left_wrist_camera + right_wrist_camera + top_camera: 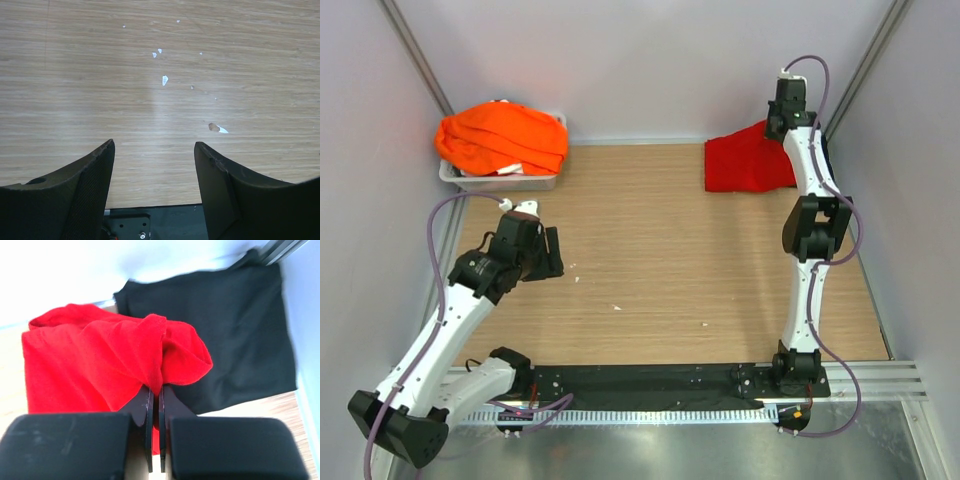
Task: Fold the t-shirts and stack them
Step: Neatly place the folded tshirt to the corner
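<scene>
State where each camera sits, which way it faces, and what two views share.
Top external: above and behind, looking down on the table; left arm and right arm show.
Left wrist: faces bare wood; open left gripper shows.
Right wrist: faces red t-shirt and black t-shirt; right gripper pinches red.
Shared: the red t-shirt, top and right-wrist views.

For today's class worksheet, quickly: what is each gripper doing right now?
Left gripper: open, holding nothing.
Right gripper: shut on the red t-shirt.
</scene>
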Robot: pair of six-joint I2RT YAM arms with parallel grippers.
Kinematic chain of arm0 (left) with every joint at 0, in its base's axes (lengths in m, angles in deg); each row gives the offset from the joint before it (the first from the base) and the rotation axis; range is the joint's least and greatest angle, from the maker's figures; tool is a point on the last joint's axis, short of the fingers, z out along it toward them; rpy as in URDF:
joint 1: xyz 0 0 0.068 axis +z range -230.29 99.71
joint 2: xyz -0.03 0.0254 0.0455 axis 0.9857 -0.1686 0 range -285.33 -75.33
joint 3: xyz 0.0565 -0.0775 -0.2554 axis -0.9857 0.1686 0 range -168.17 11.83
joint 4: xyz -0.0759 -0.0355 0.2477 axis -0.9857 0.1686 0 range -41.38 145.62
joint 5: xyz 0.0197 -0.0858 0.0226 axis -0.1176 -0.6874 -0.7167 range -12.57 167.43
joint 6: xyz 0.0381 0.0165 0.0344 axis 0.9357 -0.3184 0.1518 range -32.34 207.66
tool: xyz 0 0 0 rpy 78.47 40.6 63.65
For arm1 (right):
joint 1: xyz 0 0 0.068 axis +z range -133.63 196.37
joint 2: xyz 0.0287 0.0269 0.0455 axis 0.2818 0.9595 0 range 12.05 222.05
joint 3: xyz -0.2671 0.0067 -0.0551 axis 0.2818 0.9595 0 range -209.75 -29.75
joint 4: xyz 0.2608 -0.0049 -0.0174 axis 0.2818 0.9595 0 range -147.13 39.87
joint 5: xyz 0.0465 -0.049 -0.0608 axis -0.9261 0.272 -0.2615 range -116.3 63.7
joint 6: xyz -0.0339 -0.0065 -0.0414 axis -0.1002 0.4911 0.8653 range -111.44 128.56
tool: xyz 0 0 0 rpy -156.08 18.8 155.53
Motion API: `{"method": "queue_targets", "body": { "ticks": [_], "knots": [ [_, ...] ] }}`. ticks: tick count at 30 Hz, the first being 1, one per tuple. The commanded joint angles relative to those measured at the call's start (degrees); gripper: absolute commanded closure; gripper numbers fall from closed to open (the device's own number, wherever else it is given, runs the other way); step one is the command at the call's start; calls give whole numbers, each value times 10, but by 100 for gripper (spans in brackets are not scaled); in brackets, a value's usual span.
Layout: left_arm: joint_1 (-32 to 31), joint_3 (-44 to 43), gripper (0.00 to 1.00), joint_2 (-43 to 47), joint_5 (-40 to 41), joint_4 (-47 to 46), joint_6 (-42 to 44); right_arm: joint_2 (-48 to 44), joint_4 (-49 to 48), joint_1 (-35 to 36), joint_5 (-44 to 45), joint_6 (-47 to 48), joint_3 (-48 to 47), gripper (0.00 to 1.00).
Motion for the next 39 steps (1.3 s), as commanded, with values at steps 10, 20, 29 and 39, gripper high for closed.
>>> {"method": "queue_targets", "body": {
  "ticks": [10, 20, 29, 39],
  "knots": [
    [1, 2, 35, -17, -3, -18, 2, -30, -23, -50, -15, 39, -105, 99],
    [1, 1, 36, -24, -3, -18, 2, -42, -38, -73, -52, 22, -112, 99],
    [1, 2, 36, -21, -2, -19, 2, -58, -46, -80, -78, 14, -121, 99],
    [1, 3, 36, -20, -2, -19, 2, -70, -50, -82, -86, 4, -139, 99]
  ]
}}
